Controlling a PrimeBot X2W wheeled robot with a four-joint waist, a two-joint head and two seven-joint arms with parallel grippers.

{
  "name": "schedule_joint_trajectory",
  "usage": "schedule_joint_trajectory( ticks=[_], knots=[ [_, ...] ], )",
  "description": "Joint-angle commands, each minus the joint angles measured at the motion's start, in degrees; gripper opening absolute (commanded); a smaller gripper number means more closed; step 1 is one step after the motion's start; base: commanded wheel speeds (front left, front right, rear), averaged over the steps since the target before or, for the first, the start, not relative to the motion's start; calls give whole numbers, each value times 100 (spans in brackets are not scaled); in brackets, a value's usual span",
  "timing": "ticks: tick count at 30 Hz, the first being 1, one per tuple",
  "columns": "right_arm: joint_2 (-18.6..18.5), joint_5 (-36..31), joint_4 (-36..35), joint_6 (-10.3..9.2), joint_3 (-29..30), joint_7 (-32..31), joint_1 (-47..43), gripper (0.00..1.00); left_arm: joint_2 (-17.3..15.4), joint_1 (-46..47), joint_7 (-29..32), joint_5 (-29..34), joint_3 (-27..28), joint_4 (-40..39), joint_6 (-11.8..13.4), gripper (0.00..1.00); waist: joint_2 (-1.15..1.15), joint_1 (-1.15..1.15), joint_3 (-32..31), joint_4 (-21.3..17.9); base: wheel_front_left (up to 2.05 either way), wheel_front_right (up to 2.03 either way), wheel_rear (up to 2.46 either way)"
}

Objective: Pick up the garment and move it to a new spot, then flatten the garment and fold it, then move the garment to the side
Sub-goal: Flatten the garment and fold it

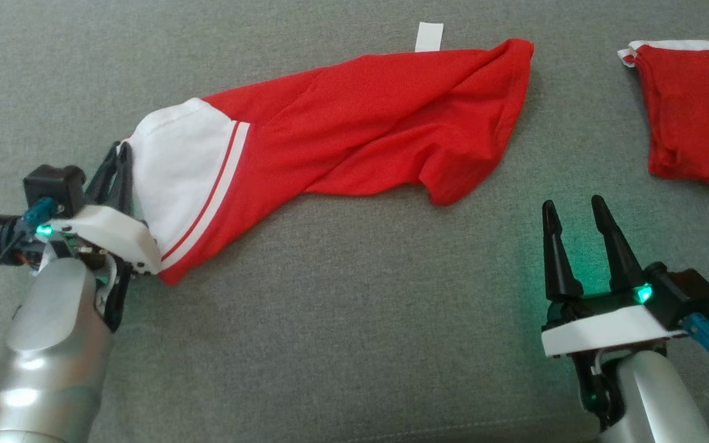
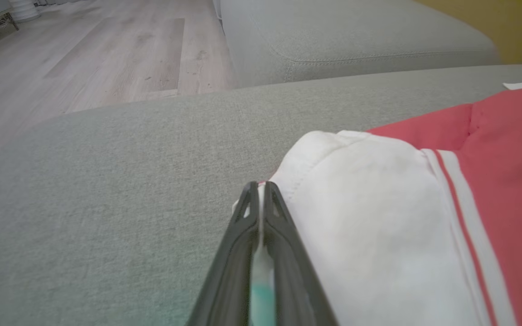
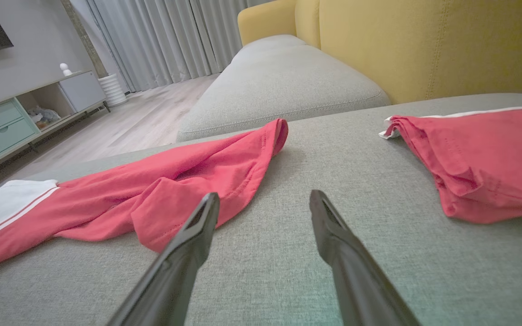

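Left gripper [image 2: 258, 185] fingers pressed together at white sleeve [image 2: 369, 217] edge, apparently nipping cloth; sliver between tips unclear. Right gripper [image 1: 576, 212] spread, idle. Garment [image 1: 360, 123] crumpled on grey cushion [image 1: 330, 344], not yet lifted. Move, flatten, fold, set-aside all remain. Long axis diagonal: sleeve near-left, red end far-right.

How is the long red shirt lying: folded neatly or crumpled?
Crumpled. The shirt lies stretched out in a twisted, creased strip across the cushion, with no neat fold.
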State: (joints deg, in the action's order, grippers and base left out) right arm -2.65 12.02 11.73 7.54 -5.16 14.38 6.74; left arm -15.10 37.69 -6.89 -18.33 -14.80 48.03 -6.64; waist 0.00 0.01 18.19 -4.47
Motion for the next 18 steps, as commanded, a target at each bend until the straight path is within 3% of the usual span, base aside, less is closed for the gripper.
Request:
schedule_joint_trajectory(
  ticks=[1, 7, 13, 18],
  knots=[
    [-23, 25, -151, -5, -144, 62, 160, 100, -205, 248, -130, -10, 108, -113, -28, 0, 0, -1, -17, 7, 0, 0, 0],
    [-23, 67, -61, -5, -171, 62, 158, 100, -289, 378, -481, 3, -76, -266, -62, 0, 0, -1, -190, 11, 0, 0, 0],
    [-23, 151, -13, -5, -189, 62, 147, 100, -513, 661, -665, -61, -84, -1004, -74, 0, 0, -1, -354, -19, 0, 0, 0],
    [-23, 234, -28, -5, -271, 62, 220, 100, -806, 1189, -259, -157, -49, -1672, -78, 0, 0, -1, -290, -170, 0, 0, 0]
  ],
)
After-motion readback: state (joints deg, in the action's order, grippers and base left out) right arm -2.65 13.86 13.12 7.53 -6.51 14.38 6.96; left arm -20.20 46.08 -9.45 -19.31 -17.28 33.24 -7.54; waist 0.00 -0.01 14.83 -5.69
